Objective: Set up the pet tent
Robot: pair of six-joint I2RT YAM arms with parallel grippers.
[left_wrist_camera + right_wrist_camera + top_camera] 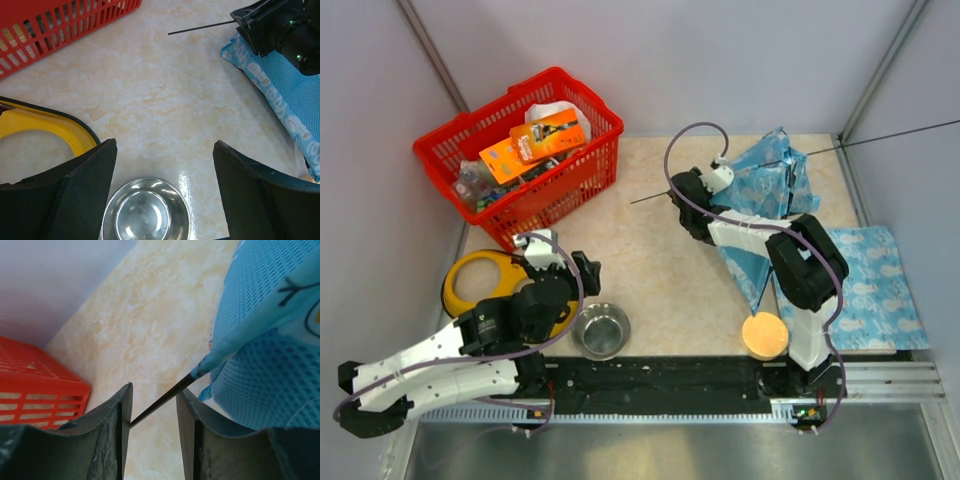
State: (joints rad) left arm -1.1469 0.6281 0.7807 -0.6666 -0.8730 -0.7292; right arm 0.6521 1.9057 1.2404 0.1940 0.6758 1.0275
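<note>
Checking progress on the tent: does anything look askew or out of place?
The pet tent lies collapsed and crumpled at the far right of the table, not standing. One thin dark pole pokes out of its fabric toward the red basket, passing between the fingers of the right gripper.

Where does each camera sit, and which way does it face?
Top external: above, behind the bases, looking down on the table; both arms show.
Left wrist: on the left arm, looking down past its open fingers at the steel bowl.
Right wrist: on the right arm, looking along its fingers at the pet tent's pole.
Shared: all show the red basket.
</note>
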